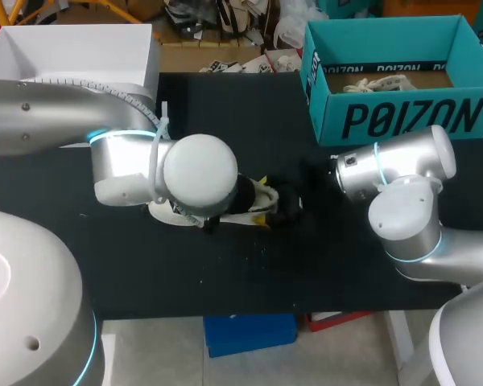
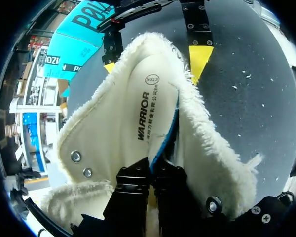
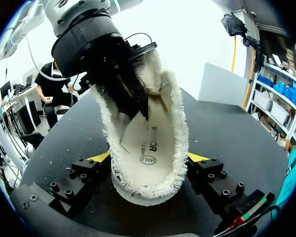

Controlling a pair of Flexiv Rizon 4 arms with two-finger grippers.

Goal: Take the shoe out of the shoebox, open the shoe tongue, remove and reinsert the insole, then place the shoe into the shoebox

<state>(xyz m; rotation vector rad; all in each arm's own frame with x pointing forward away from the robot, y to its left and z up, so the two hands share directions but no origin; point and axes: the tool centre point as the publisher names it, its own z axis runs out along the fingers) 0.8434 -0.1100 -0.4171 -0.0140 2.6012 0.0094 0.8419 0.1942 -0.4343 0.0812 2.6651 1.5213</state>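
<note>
Writing: bold dark lettering ran across the front wall of the teal shoebox, with a smaller strip of it along the inner rim. Two lines of black print ran down the insole, and above them was a small oval stamp with digits too small to make out.

Shoe: cream, with thick shaggy fleece round the opening, a white rubber sole and three metal eyelets visible in the left wrist view. It was over the middle of the black table, between the two grippers, outside the shoebox and well apart from it. Could not tell whether it rested on the table or hung above it.

Insole: smooth cream top. One edge stood up inside the shoe, showing a blue underside.

Left gripper: reached into the shoe's opening, black fingers clenched nearly together on the insole's raised edge. The black tips were in plain view inside the shoe.

Right gripper: one yellow-tipped finger on each side of the shoe's end, both pressed against it, grasping the shoe.

Counts: two arms, two grippers, one shoe, one insole, one teal shoebox, one open white box at the table's far left. Something pale lay in the shoebox, too small to tell what.
</note>
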